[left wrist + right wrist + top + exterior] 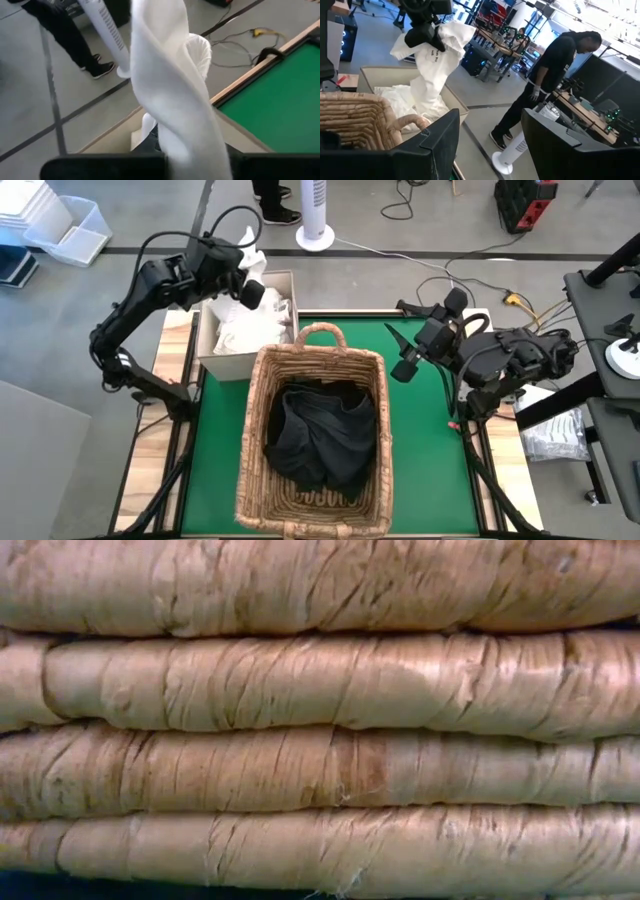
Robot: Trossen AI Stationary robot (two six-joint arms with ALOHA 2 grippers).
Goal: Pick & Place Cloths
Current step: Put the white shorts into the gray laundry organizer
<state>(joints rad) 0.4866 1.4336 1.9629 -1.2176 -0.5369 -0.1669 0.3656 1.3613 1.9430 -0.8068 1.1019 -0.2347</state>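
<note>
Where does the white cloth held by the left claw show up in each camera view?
High view: white cloth at upper left, over the box.
Low view: not in it; only basket weave.
Left wrist view: fills the centre.
Right wrist view: hangs at upper left.
Shared landmark: the basket.

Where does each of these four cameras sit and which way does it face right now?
High view: overhead, straight down; both arms, wicker basket, green mat.
Low view: table height, filled by the basket's woven wall; no arm shows.
Left wrist view: past the left gripper, shut on a white cloth.
Right wrist view: past the open right gripper toward the left gripper.
Shared: high and right wrist views both show the lifted cloth over the box.
</note>
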